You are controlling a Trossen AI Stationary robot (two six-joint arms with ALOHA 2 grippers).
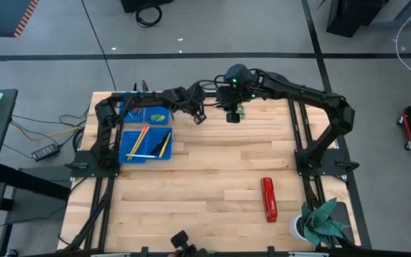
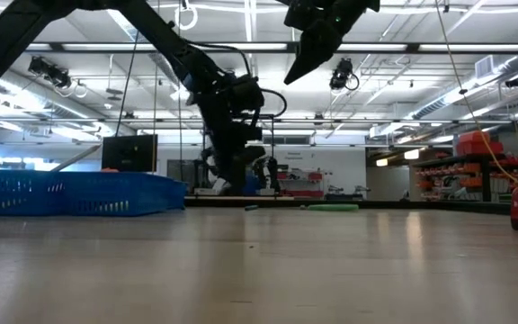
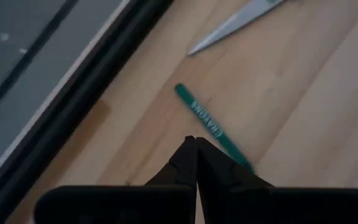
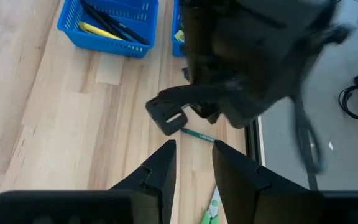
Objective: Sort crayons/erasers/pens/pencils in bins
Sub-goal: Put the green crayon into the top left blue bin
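Crayon (image 3: 213, 126), green with white lettering, lies flat on the wooden table (image 1: 212, 185) near the far edge, and it is my landmark here. My left gripper (image 3: 196, 144) hovers right over it with its fingers pressed together, their tips at the crayon's middle; the crayon lies loose on the wood, and nothing sits between the fingers. My right gripper (image 4: 192, 149) hangs just beside the crayon on the side away from the bins, higher up, its fingers parted with a clear gap and holding nothing. Scissors (image 3: 238, 25) lie a little past the crayon's far end, blades pointing toward it. The blue bins (image 1: 145, 145) stand well apart from the crayon, toward my left arm's base. One holds pencils (image 1: 138, 141) in yellow and orange with dark pens (image 1: 164, 145) beside them; another, nearer the crayon, seems to hold small yellow and green pieces, though I cannot make them out. A red stapler (image 1: 268, 199) lies far from the crayon, toward the near edge.
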